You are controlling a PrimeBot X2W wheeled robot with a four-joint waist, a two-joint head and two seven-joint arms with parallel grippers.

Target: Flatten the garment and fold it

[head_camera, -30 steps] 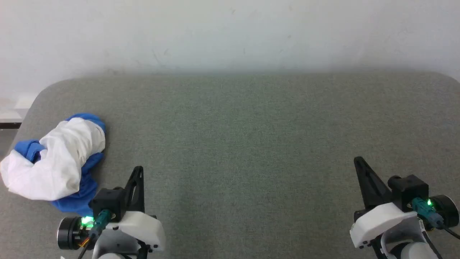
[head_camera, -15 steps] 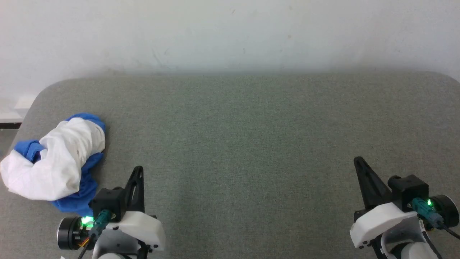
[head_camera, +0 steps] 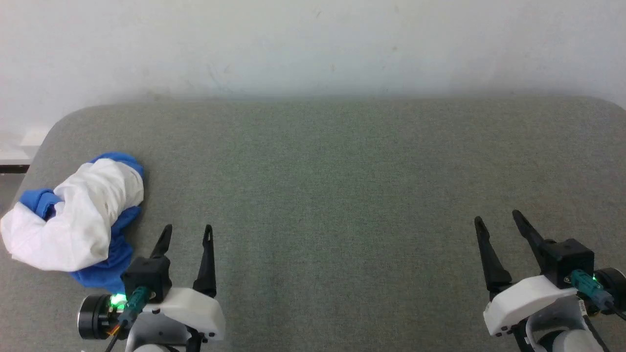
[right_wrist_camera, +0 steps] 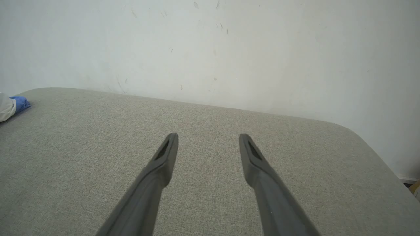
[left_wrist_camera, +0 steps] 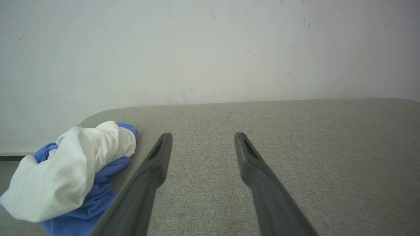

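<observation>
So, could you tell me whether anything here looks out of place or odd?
Only the shirt: it lies crumpled in a heap near the left end of the table, blue parts tangled under the white. Nothing looks spilled or damaged.

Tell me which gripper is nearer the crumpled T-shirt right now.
Left. The left gripper is open just to the right of the T-shirt, close but not touching it. The right gripper, also open, is far off on the opposite side of the table.
</observation>
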